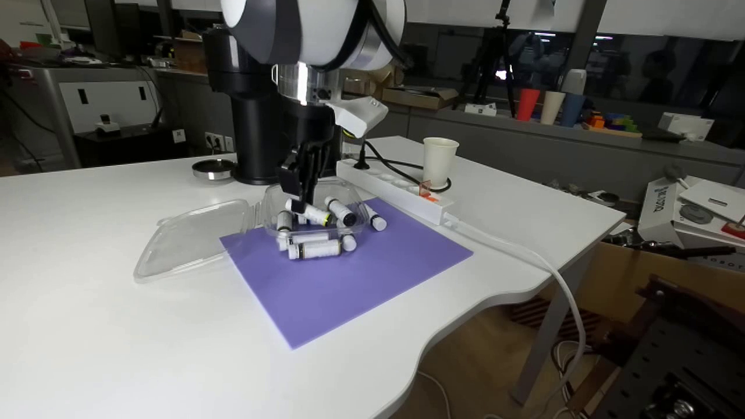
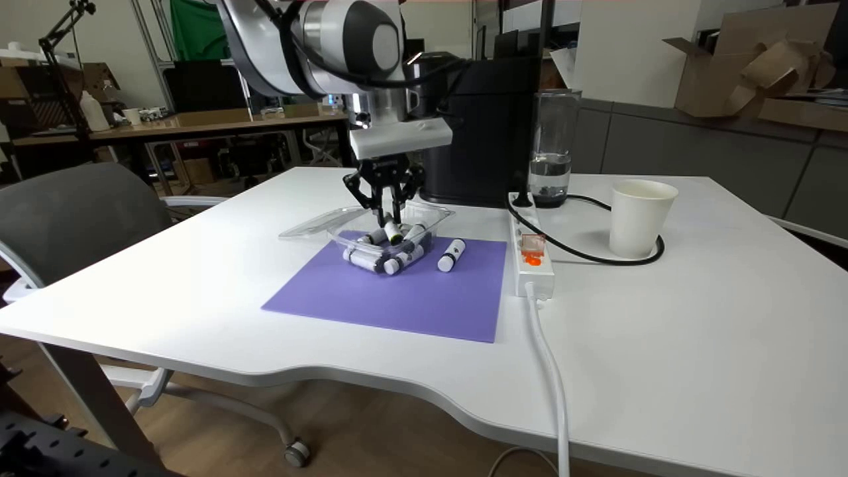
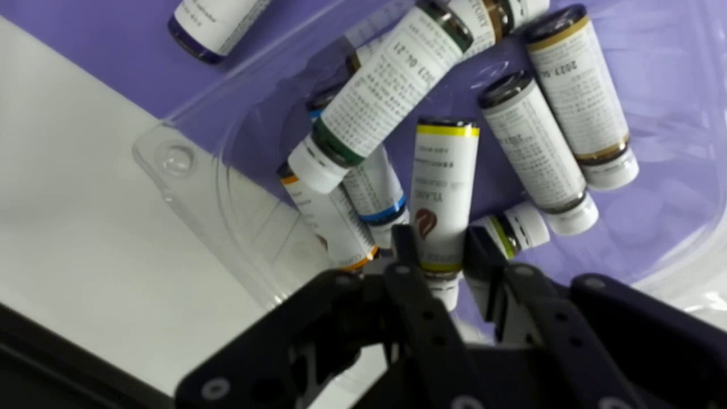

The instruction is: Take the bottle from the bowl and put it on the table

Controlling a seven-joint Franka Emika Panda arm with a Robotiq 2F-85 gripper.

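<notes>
Nearest is a smooth white table [image 1: 105, 337] with a curved edge, bearing a purple rectangular mat [image 1: 355, 291]; partly over that, a clear plastic bowl [image 1: 343, 190]; then a black gripper [image 3: 443, 243], clamped on a small white cylindrical bottle [image 3: 443, 182] (yellow-banded, tilted) inside the bowl.

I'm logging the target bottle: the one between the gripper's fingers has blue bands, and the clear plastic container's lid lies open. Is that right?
Almost: the bands on the bottle between the gripper's fingers are yellow, not blue, as the wrist view shows. The lid of the clear plastic container does lie open.
</notes>
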